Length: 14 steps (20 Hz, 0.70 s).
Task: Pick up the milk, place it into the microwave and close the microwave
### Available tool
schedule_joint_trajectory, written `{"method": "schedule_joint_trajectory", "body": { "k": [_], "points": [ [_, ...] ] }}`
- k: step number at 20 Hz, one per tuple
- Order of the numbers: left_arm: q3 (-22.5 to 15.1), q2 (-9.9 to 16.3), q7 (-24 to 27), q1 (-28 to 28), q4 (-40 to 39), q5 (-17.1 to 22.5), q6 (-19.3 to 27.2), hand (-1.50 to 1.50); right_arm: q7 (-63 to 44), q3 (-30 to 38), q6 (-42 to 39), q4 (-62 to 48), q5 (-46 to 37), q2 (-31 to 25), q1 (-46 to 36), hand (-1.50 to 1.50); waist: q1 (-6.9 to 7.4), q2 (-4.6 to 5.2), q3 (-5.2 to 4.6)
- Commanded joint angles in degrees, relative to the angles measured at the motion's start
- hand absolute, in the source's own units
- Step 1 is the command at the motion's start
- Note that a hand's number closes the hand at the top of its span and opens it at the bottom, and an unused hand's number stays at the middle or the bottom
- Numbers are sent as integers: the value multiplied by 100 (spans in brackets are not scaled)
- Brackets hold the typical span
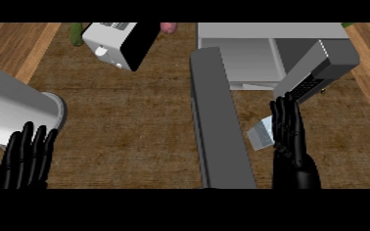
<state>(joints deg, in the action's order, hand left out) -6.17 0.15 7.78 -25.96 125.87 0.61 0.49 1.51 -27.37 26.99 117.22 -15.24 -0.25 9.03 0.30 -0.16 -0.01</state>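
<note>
right hand (290, 139) – lower right, fingers straight, pressed together, alongside milk (261, 132) | milk – on counter (130, 122), just below open microwave (245, 54) | left hand (25, 156) – lower left, fingers straight, resting

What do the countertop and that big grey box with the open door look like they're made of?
The countertop looks like wood with a matt finish: brown with streaky grain, and paler planks along its edges. The microwave looks like painted metal or plastic; its walls and open door are flat, even grey with no grain or shine, so either is possible.
</note>
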Motion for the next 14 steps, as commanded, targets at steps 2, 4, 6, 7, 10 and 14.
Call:
{"method": "schedule_joint_trajectory", "body": {
  "k": [2,4,6,7,10,14],
  "points": [
    [119,145,256,-674,318,240,-251,-150,366,469,274,-499,-81,-7,-71,-150,25,7,1],
    [305,195,-16,-289,182,373,-228,-150,385,549,300,-712,-41,24,-264,-150,1,14,1],
    [42,-12,933,-580,-438,150,-249,-150,216,780,299,-655,-9,-27,-378,-150,12,12,-1],
    [-54,7,661,-768,-1,204,-324,-150,744,767,315,-973,187,-12,-191,-150,14,11,2],
    [-90,-10,591,-716,-27,40,-212,-150,852,792,470,-1412,334,22,-409,-150,15,15,3],
    [249,186,528,-678,38,329,-347,-150,1410,842,345,-1451,445,-44,230,-150,-12,11,3]
  ]
}}
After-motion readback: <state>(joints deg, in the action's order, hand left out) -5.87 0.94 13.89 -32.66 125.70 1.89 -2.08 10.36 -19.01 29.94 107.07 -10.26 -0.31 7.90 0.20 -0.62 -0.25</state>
